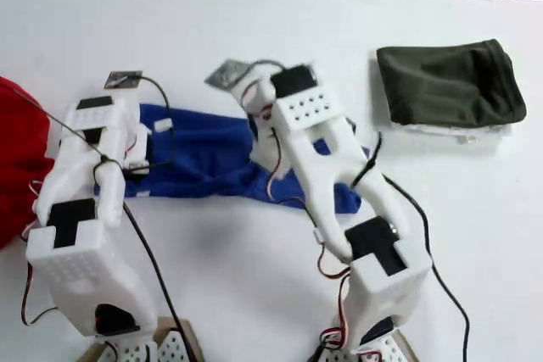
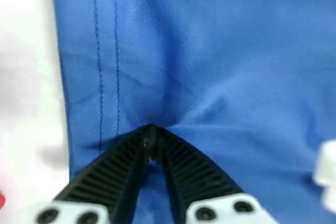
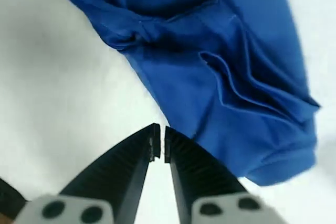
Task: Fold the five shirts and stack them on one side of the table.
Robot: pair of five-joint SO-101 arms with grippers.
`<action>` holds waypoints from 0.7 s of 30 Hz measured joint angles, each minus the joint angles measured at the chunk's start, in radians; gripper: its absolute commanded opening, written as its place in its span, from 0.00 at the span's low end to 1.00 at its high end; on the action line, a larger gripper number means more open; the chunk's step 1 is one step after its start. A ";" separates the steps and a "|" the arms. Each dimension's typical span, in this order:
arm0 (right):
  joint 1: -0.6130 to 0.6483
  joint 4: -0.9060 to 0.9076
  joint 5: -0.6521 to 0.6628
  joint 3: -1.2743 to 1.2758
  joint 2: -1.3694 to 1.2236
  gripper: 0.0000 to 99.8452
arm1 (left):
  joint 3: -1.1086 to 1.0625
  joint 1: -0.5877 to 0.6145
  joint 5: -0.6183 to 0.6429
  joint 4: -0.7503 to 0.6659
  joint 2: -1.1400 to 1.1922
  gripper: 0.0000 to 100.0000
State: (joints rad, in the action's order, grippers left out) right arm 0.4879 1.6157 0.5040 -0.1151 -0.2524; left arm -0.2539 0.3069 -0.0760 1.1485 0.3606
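left claw (image 2: 151,148) pinching stitched blue shirt (image 2: 210,51) | right claw (image 3: 158,142) narrow, empty | over smooth white table (image 3: 52,77)

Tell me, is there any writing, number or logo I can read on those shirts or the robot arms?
None can be read. The blue shirt, folded green shirt and red cloth show no print; the grey plates on the arms are too blurred to tell.
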 measured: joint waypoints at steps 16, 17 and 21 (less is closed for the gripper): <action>-0.138 -0.559 -0.009 0.207 -0.017 0.02 | 0.000 0.000 0.000 0.000 0.000 0.03; -0.138 -0.565 -0.009 0.207 -0.023 0.02 | 0.000 0.000 0.000 0.000 0.000 0.03; -0.135 -0.568 -0.009 0.204 -0.029 0.02 | 0.000 0.000 0.000 0.000 0.000 0.03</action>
State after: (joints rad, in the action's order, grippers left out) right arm 0.3529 1.0480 0.4948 0.0890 -0.2816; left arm -0.2539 0.3069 -0.0760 1.1485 0.3606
